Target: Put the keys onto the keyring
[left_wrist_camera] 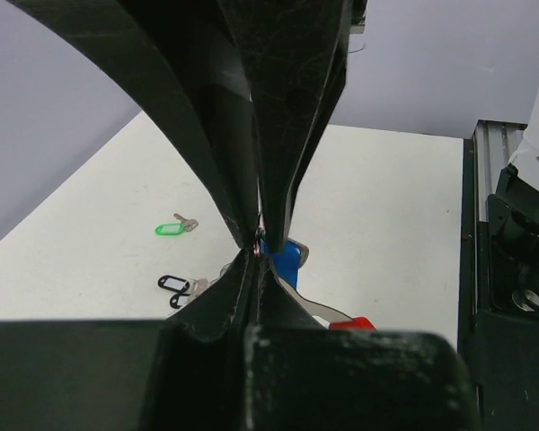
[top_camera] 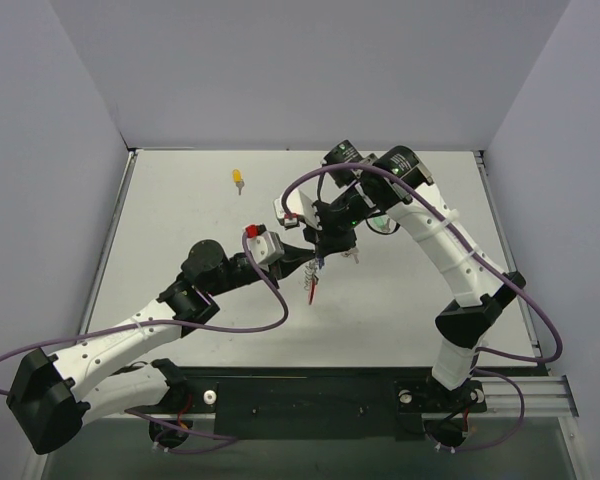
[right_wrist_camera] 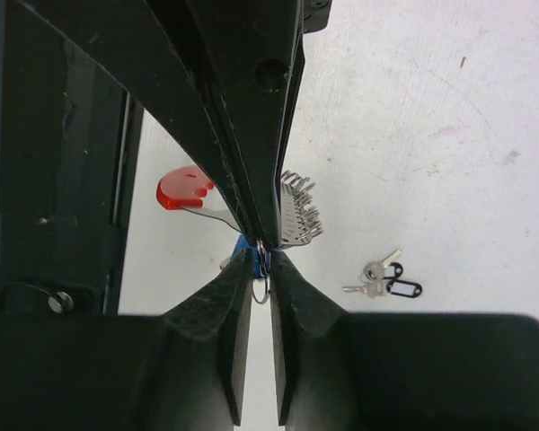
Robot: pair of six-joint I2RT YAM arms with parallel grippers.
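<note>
- We see the left hand (left_wrist_camera: 259, 256) above the white bench (top_camera: 180, 250), and its two black fingers are pressed fully together.
- The small silver key with the blue plastic head (left_wrist_camera: 284, 258) is just beside these fingertips. We cannot tell if the fingers really clamp it.
- The right hand (right_wrist_camera: 262, 258) is close to the left one. Its fingers are slightly apart at a thin silver loop of the silver metal keyring with a red curved section (right_wrist_camera: 184, 190).
- The red section and a comb-like row of small silver pieces (right_wrist_camera: 296, 214) hang beside the right fingers.
- The key with the green head (left_wrist_camera: 170, 230) and the key with the black head (left_wrist_camera: 173, 284) lie flat on the bench, near each other.
- The key with the yellow head (top_camera: 238, 179) lies alone at the far side of the bench, well apart from both hands.
</note>
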